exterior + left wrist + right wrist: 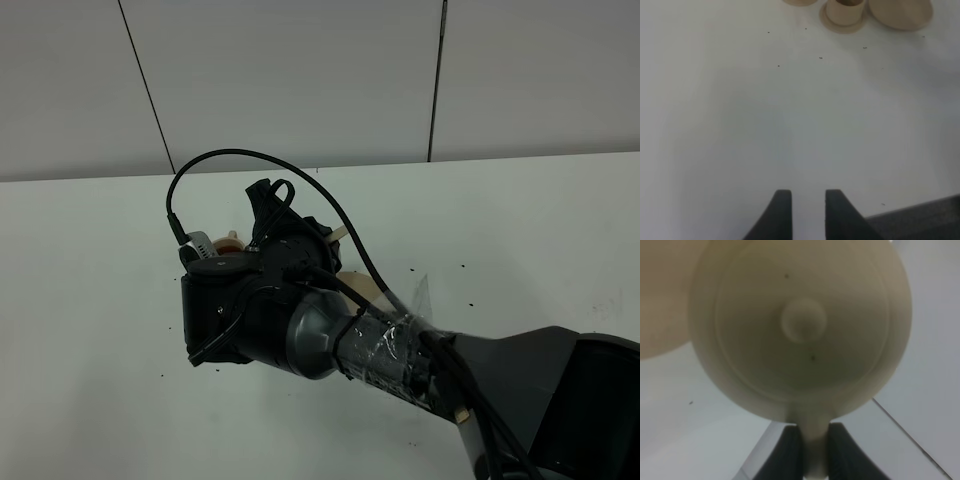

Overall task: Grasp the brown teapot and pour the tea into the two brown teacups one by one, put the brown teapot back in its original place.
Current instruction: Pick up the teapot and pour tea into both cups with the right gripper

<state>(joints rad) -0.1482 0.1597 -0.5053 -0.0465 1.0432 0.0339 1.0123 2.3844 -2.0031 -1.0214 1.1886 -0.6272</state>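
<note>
The right gripper [815,437] has its dark fingers [792,450] pinching the loop handle [813,422] of the brown teapot [800,340]. In the right wrist view the pot fills most of the frame. Its round lid and central knob [804,320] face the camera, with a few dark specks on the lid. A blurred beige shape [660,300] sits just beside the pot, too soft to identify. Whether the pot rests on anything or hangs free cannot be told. In the high view the right arm [300,335], wrapped partway in clear tape [395,345] and trailing a black cable [250,157], covers the pot. Only slivers of beige ceramic [355,285] show around the wrist. The left gripper [808,195] hovers over bare white surface [740,110], its fingers [782,215] spread with a gap and nothing between them. Well apart from it, one of the brown teacups [844,10] stands on its small saucer [840,25]. The large saucer [902,12] is just beside that cup, and another beige rim [800,1] is cut off by the frame edge. Dark crumbs [820,57] dot the surface. Faint pale marks [605,300] toward the surface's right side are too weak to read as writing.
</note>
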